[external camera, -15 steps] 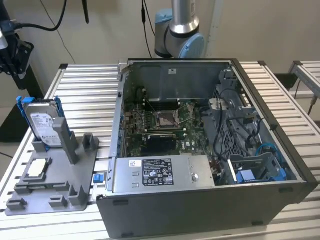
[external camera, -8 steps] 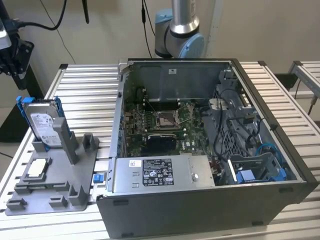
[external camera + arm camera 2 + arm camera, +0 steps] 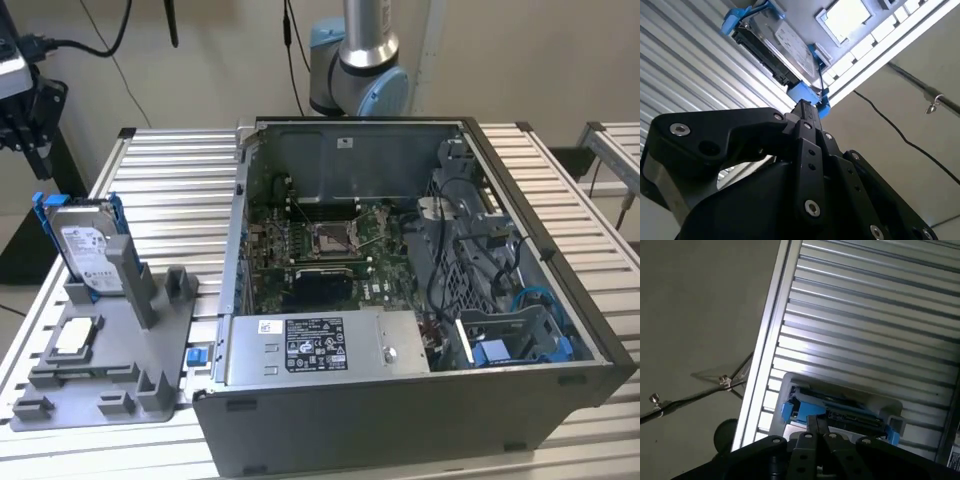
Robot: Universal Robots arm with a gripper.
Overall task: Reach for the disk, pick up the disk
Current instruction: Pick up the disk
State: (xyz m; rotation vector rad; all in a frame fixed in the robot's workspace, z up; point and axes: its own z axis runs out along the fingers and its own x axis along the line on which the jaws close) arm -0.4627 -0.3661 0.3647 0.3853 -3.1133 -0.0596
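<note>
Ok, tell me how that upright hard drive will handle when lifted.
The disk looks like a rigid metal slab, probably stiff and heavy for its size. Standing on edge in the grey holder, it might tip if pushed sideways.

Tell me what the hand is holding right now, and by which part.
Nothing. The hand hangs clear of the disk, which stands on edge in the grey holder.

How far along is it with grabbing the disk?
Done: the gripper is lined up on the disk, looking close to its blue frame in the second wrist view. In hand: nothing visibly lifted. Left: the pickup, since the disk stands upright in the grey holder in the exterior view.
</note>
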